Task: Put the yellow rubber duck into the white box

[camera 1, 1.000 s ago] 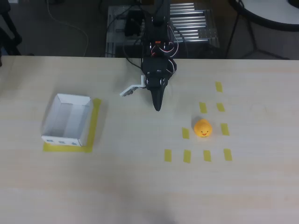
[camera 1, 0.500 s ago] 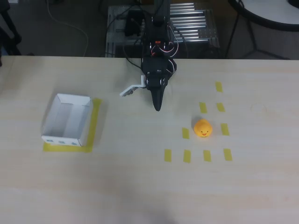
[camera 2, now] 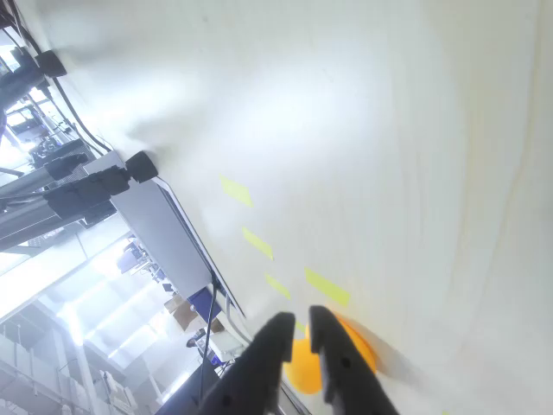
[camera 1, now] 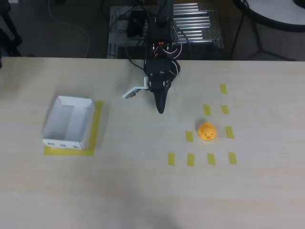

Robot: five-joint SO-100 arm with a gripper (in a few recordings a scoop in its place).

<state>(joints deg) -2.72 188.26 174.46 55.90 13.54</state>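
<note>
The yellow rubber duck [camera 1: 207, 131] sits upright on the pale table among short yellow tape strips, right of centre in the overhead view. The white box [camera 1: 61, 142] rests at the left on a yellow tape square, nothing inside it. My gripper [camera 1: 160, 109] hangs from the black arm at the table's far edge, its dark fingers pointing toward the near side, shut with nothing between them. It stands up and to the left of the duck, well apart from it. In the wrist view the fingertips [camera 2: 278, 333] almost meet and the duck [camera 2: 356, 350] shows just behind them.
Several yellow tape strips [camera 1: 190, 159] ring the duck's spot. A white bracket [camera 1: 132, 92] juts left from the arm's wrist. Cables and a metal rack [camera 1: 195, 24] lie beyond the table's far edge. Bare tabletop [camera 1: 133, 181] stretches between box and duck.
</note>
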